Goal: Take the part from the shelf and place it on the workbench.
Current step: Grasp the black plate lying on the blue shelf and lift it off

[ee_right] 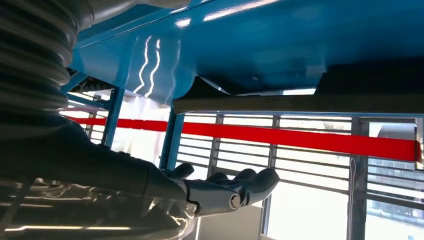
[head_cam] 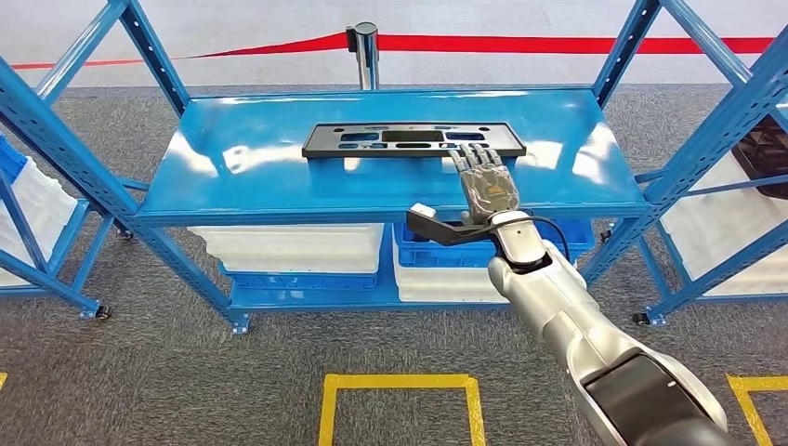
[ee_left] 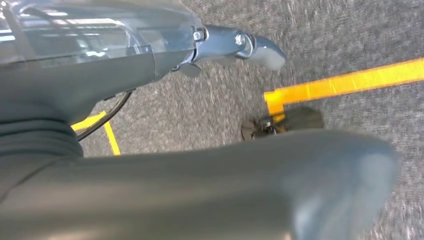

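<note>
A long flat black part (head_cam: 413, 139) with several cut-outs lies on the top deck of the blue shelf (head_cam: 279, 177), towards the back. My right hand (head_cam: 483, 181) reaches over the deck with its fingers stretched out flat, the fingertips at the front edge of the part's right end. It holds nothing. In the right wrist view the outstretched fingers (ee_right: 235, 187) hover near the glossy blue deck (ee_right: 280, 40), and the part's dark edge (ee_right: 370, 80) shows. My left hand (ee_left: 240, 42) hangs over the grey carpet, its fingers straight and holding nothing.
White bins (head_cam: 293, 246) and a blue bin (head_cam: 465, 253) fill the lower shelf. Similar blue racks stand left (head_cam: 37, 186) and right (head_cam: 725, 186). Behind the shelf runs a red barrier tape (head_cam: 558, 44) on a post (head_cam: 365, 51). Yellow floor markings (head_cam: 400, 383) lie in front.
</note>
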Controlling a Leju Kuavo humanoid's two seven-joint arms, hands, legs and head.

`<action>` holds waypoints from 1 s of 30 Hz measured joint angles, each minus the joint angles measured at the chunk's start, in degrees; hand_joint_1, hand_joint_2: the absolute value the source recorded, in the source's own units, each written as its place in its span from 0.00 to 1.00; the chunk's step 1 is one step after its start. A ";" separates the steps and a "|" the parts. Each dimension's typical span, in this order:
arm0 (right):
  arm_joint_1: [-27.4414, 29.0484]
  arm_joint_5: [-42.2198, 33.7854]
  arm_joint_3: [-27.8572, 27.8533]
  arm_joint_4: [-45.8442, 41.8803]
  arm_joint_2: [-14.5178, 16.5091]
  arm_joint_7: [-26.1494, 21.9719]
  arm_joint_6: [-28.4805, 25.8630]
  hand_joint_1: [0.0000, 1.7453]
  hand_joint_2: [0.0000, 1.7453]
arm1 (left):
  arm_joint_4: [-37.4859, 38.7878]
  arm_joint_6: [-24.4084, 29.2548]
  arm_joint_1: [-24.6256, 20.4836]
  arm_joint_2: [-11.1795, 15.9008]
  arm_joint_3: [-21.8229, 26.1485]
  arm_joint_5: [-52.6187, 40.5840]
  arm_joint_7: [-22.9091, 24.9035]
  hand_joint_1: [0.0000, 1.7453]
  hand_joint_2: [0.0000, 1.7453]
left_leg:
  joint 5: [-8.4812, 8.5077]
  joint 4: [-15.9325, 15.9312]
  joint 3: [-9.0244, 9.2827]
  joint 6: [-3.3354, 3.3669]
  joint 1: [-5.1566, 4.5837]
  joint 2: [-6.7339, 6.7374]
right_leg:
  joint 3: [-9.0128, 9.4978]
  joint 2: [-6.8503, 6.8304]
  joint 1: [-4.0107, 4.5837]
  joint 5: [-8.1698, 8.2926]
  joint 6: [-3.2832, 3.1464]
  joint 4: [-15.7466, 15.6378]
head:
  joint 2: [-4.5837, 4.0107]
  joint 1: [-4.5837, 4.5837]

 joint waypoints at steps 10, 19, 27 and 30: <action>0.10 0.25 0.28 0.20 -0.02 0.87 -0.43 0.00 1.00 | 0.00 -0.08 0.07 -0.08 -0.03 -0.52 0.01 0.00 0.00 | -0.17 7.11 -4.19 0.12 -0.17 0.23 | 2.70 0.19 0.02 -1.60 -1.32 -0.26 | 0.00 -1.81; -0.32 0.66 0.27 0.52 -0.01 1.00 -1.00 0.00 1.00 | 0.00 -0.08 -0.23 -0.23 0.02 -0.84 0.05 0.00 0.00 | 1.22 -0.46 -0.81 1.90 -0.32 0.16 | -0.72 0.08 0.03 -5.91 0.68 6.58 | 0.00 -1.01; -0.14 0.68 0.26 0.88 -0.01 0.97 -1.00 0.00 1.00 | 0.00 -0.43 -0.26 -0.31 0.04 -0.97 -0.27 0.00 0.00 | -0.43 -0.42 1.17 1.47 -0.46 -0.01 | -0.88 -0.13 0.17 1.17 0.53 0.91 | 0.00 0.80; -0.18 0.71 0.26 0.97 -0.03 0.94 -0.92 0.00 1.00 | -0.01 -0.48 -0.28 -0.31 0.06 -0.96 -0.29 0.00 0.00 | -0.63 -0.90 1.52 0.70 -0.57 -0.02 | 0.02 -0.05 0.40 0.89 -0.26 -0.74 | 0.00 0.30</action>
